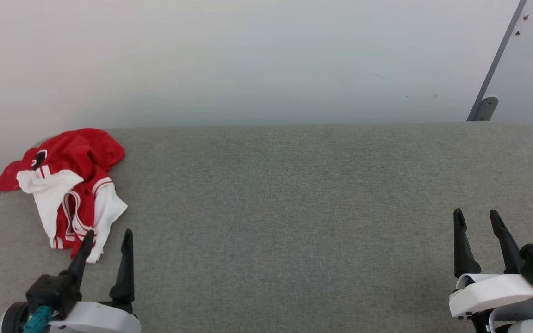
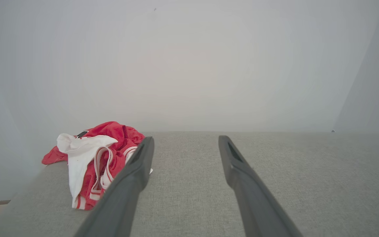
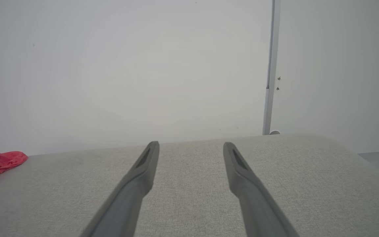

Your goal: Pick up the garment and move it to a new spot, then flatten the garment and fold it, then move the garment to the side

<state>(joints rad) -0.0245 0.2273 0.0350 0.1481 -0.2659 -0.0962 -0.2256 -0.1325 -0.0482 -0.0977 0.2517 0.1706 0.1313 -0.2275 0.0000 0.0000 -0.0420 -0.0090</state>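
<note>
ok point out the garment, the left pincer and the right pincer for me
garment [image 1: 51,194], head view, on the white part near the middle of the heap
left pincer [image 1: 109,232], head view, midway between its two open fingertips
right pincer [image 1: 475,212], head view, midway between its two open fingertips

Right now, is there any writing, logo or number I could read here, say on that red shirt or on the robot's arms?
No text can be read anywhere.
Garment: its small black patch is too small to tell whether it carries a mark.
Left end effector and right end effector: no lettering shows on them.
</note>
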